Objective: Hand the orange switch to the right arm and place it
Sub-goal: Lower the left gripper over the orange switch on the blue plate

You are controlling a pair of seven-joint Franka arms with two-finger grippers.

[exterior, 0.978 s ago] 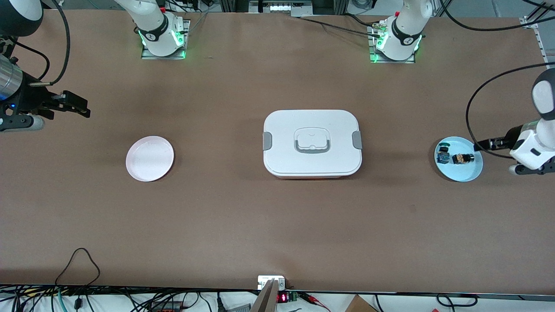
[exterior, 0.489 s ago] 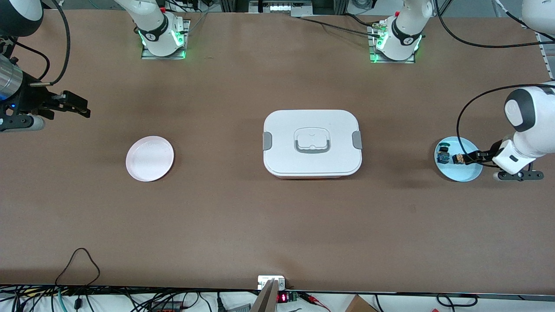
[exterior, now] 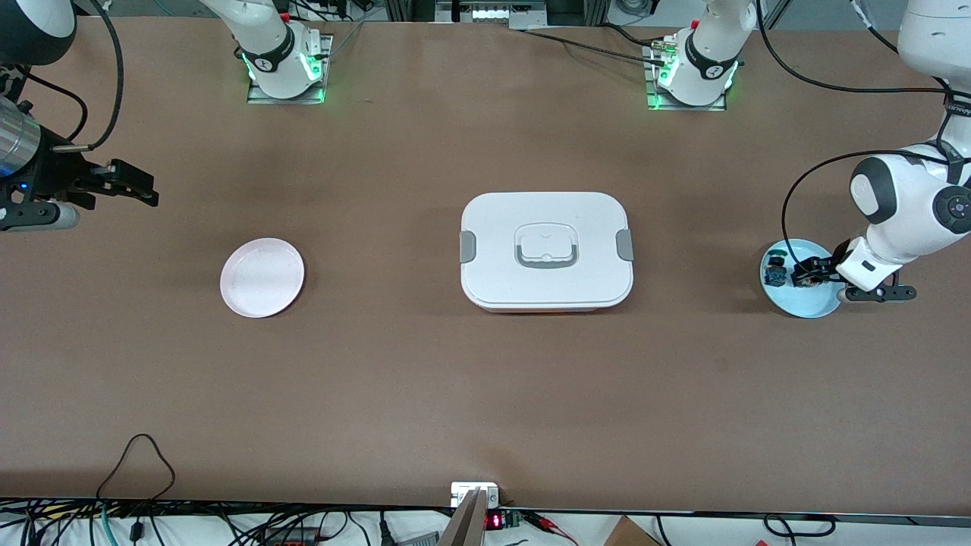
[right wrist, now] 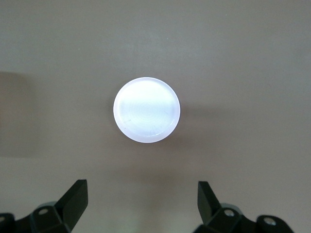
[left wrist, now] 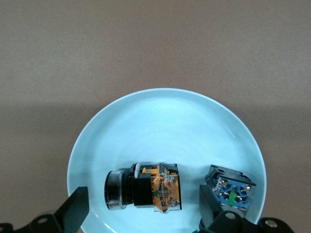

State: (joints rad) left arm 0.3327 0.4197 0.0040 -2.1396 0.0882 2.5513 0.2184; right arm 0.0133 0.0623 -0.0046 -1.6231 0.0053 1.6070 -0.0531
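Note:
The orange switch point(exterior: 807, 277) lies on its side on the light blue plate point(exterior: 812, 309) at the left arm's end of the table. In the left wrist view the orange switch point(left wrist: 146, 192) shows its black barrel and orange body on the blue plate point(left wrist: 160, 116). My left gripper point(exterior: 804, 274) is low over the plate. It is open point(left wrist: 143, 211), with one finger on each side of the switch and not touching it. My right gripper point(exterior: 144, 193) waits open point(right wrist: 142, 204) in the air at the right arm's end.
A black switch with blue-green parts point(exterior: 774, 271) lies beside the orange one on the same plate, close to one left finger point(left wrist: 231, 187). A pink plate point(exterior: 262, 277) sits toward the right arm's end point(right wrist: 146, 109). A white lidded box point(exterior: 546, 250) stands mid-table.
My left gripper has come down lower over the blue plate, and now straddles the orange switch. The right arm has not moved.

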